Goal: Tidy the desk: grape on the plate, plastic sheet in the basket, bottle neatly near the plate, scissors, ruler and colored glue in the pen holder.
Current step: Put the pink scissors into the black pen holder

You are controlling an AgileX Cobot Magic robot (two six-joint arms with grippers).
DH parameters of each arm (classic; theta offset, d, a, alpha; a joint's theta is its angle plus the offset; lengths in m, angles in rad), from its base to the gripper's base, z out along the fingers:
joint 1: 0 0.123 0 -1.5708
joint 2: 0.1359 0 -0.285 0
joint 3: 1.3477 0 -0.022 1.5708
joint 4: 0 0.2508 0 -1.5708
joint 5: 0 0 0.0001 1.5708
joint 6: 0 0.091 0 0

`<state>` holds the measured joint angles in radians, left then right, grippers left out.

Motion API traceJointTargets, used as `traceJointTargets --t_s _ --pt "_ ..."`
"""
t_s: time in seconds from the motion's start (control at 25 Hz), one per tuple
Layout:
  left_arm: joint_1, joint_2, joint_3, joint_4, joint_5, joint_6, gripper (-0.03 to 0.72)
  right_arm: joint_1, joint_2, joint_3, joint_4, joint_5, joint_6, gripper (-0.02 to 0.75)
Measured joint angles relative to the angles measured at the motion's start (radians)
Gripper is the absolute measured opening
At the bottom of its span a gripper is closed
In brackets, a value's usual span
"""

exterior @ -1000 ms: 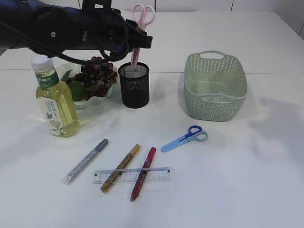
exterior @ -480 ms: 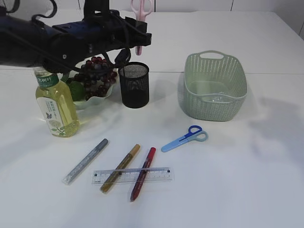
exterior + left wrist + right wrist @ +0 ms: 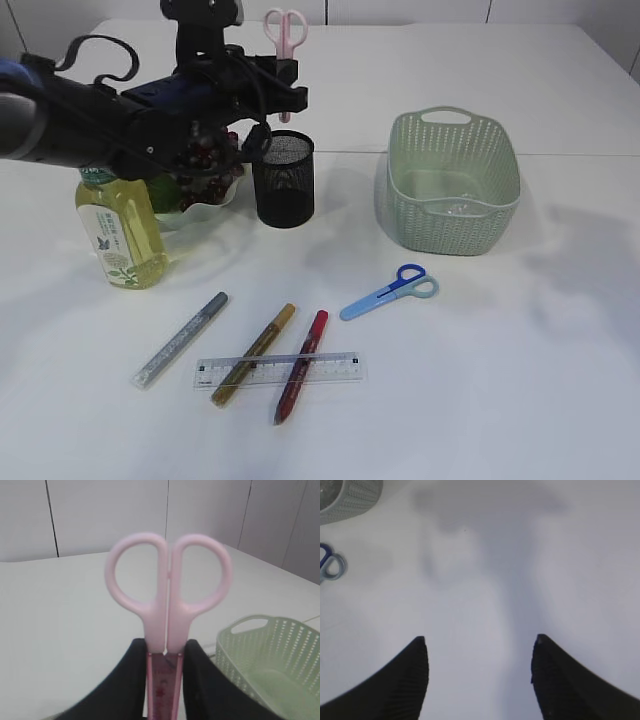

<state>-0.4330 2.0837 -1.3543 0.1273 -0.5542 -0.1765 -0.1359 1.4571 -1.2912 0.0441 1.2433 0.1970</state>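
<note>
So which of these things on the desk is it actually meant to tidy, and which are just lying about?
Part of the job:
pink scissors in the left gripper
blue scissors
ruler
glue pens
bottle
grapes
plate
pen holder
basket

Just lying about:
nothing visible

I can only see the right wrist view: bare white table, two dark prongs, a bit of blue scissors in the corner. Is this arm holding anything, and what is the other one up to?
Observer: No, the right pincer is open and empty. The left pincer grips pink scissors, handles up.
Operator: Over what?
Observer: They look to be above the black pen holder, clear of it.
Operator: Anything else left to tidy?
Observer: Three glue pens and a ruler lie on the table, near your blue scissors.
</note>
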Motion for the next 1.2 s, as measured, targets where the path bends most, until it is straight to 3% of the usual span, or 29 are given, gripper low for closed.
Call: traceJointTargets --t_s 0.36,1.2 --pt "0.008 0.081 -0.076 0.000 -0.005 0.000 0.148 0.000 0.000 0.000 -0.002 0.000 0.000 0.507" --pt "0.020 0.109 -0.080 -0.035 0.061 0.000 0.150 0.000 0.000 0.000 -0.011 0.000 0.000 0.507"
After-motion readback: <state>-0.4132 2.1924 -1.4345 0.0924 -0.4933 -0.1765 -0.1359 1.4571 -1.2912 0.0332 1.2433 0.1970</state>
